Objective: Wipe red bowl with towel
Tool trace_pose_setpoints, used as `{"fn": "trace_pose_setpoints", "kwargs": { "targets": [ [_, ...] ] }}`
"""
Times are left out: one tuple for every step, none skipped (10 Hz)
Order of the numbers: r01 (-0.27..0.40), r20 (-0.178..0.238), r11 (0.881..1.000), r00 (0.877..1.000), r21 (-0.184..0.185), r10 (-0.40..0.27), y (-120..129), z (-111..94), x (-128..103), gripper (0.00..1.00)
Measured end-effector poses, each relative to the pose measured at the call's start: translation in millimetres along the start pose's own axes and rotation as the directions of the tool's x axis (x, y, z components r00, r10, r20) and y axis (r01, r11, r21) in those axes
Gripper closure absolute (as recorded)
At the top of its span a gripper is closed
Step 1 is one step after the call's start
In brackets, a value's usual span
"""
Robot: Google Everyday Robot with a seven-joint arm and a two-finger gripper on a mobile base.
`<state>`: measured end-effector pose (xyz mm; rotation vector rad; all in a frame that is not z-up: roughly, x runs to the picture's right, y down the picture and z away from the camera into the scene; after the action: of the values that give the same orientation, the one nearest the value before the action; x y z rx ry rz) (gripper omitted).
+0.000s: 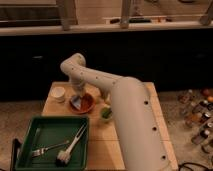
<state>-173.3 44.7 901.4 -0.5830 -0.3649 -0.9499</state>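
Note:
The red bowl [84,104] sits on the wooden table [135,145], just behind the green tray. A pale blue towel [75,102] hangs from my gripper over the bowl's left half. My gripper [77,95] hangs from the white arm, straight down with the towel at the bowl's left rim. The arm [125,115] rises from the lower right, bends at an elbow [74,64] above the bowl, and hides the table's middle.
A small white cup [58,93] stands left of the bowl. The green tray [30,126] in front holds a fork [45,150] and a brush [70,147]. A green item [106,113] lies right of the bowl. Bottles [197,112] stand at the far right.

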Motion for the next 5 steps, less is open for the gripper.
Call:
{"fn": "trace_pose_setpoints", "kwargs": {
  "targets": [
    [0.029, 0.016, 1.0, 0.999, 0.009, -0.029, -4.8, 1.1, -12.3, 1.0],
    [0.063, 0.027, 0.998, 0.998, 0.003, -0.063, -1.5, 2.2, -25.0, 1.0],
    [0.081, 0.042, 0.997, 0.996, -0.005, -0.081, 3.8, 4.9, -35.7, 1.0],
    [0.086, 0.053, 0.996, 0.995, -0.008, -0.086, 11.5, 6.4, -41.3, 1.0],
    [0.076, 0.058, 0.997, 0.996, -0.013, -0.075, 22.6, 7.2, -41.1, 1.0]
  ]
}}
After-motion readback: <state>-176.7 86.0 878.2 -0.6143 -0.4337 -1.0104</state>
